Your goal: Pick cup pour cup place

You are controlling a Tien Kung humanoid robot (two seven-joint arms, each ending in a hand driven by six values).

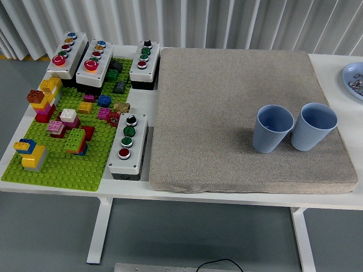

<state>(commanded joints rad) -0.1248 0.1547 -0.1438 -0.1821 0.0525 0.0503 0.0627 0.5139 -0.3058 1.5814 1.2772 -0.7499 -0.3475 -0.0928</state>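
On the right part of the grey mat (227,102), two light blue cups (273,129) (313,126) stand upright, side by side and nearly touching, both open-mouthed. Neither robot hand of mine is in view, so I cannot tell their state. Left on the white surface (334,65) sits a green brick baseplate (62,161) among button boxes (129,145).

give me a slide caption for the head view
Two blue cups stand upright side by side on a grey mat; neither robot hand in view.
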